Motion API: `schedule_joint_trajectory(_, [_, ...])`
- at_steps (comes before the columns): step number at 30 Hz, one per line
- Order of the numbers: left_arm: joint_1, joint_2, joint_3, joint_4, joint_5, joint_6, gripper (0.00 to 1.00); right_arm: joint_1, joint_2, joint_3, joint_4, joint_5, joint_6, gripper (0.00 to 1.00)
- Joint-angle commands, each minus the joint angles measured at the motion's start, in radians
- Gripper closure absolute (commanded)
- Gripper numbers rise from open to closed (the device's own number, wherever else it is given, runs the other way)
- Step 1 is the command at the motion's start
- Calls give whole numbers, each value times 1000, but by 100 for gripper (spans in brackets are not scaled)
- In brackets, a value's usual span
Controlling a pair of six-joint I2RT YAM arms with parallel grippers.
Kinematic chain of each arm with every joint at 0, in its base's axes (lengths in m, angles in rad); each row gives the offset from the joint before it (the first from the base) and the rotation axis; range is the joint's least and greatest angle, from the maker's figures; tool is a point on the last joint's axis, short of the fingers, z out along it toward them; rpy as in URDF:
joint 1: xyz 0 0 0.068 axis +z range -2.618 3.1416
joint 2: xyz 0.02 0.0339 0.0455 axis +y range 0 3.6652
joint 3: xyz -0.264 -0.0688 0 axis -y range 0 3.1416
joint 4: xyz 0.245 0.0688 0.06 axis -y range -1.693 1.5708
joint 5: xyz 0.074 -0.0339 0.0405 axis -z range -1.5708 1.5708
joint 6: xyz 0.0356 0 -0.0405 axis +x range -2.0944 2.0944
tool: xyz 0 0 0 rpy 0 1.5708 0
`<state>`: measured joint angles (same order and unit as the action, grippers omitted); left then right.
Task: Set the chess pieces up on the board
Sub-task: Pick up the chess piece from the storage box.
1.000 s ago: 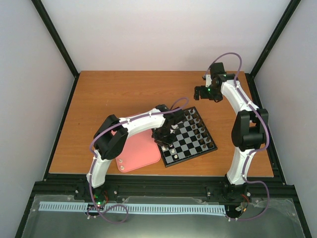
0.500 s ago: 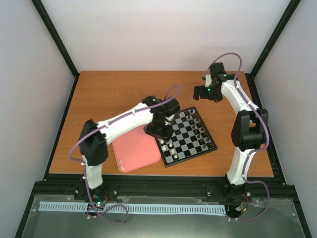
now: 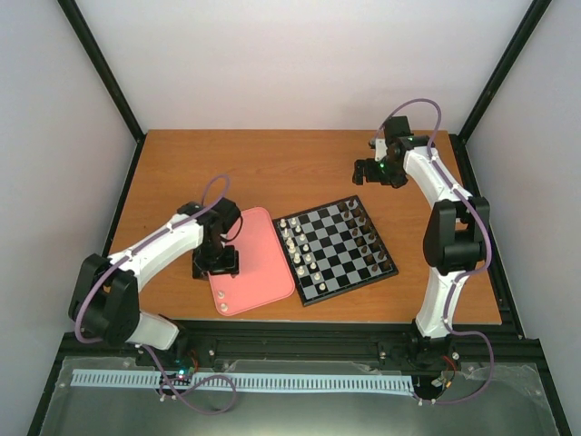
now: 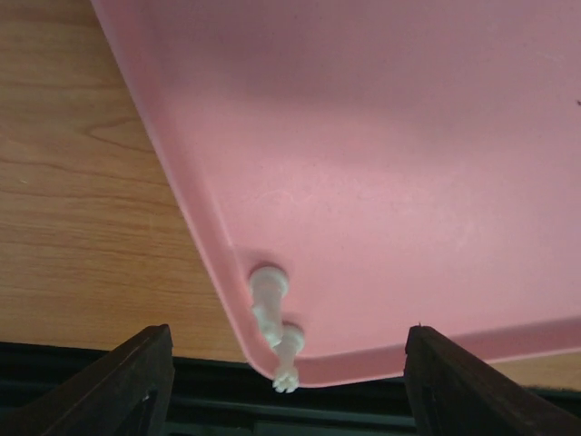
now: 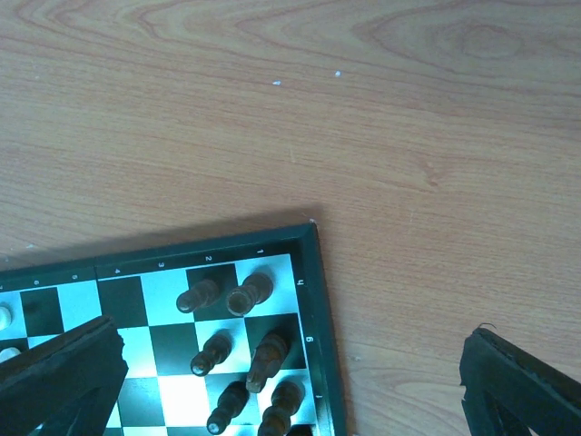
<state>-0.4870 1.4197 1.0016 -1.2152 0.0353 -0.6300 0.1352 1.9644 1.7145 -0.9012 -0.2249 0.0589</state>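
The board [image 3: 350, 290] lies right of centre, with cream-white chess pieces [image 3: 293, 242] in rows along its left side and dark pieces [image 3: 367, 238] along its right side. Two more cream pieces [image 3: 221, 302] stand at the near left corner of the pink tray [image 3: 263, 263]. The left wrist view shows these two pieces [image 4: 270, 300] on the tray [image 4: 381, 163]. My left gripper [image 3: 216, 267] hangs over the tray's left edge, open and empty [image 4: 286, 400]. My right gripper [image 3: 368, 170] is open and empty, raised beyond the board's far corner [image 5: 320, 300].
The dark pieces [image 5: 250, 295] at the board's far right corner show in the right wrist view. Bare wooden table [image 3: 227, 173] lies behind the tray and board. The black frame rail [image 3: 290, 338] runs along the near edge.
My left arm has swung left from over the board's left side to over the pink tray's left edge. The right arm has not moved.
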Motion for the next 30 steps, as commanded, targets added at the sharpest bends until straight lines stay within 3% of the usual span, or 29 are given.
schedule_joint_trajectory(1, [34,14,-64,152,81,-31,33,-2,19,27,-10,-10,-11,0])
schedule_joint_trajectory(6, [36,35,-142,210,158,-37,44,-2,12,8,-12,-3,-14,0])
schedule_joint_trajectory(13, [36,4,-199,207,165,-46,45,-2,11,-10,-6,0,-16,0])
schedule_joint_trajectory(30, [37,34,-214,216,180,-26,85,-2,22,-6,-14,13,-13,0])
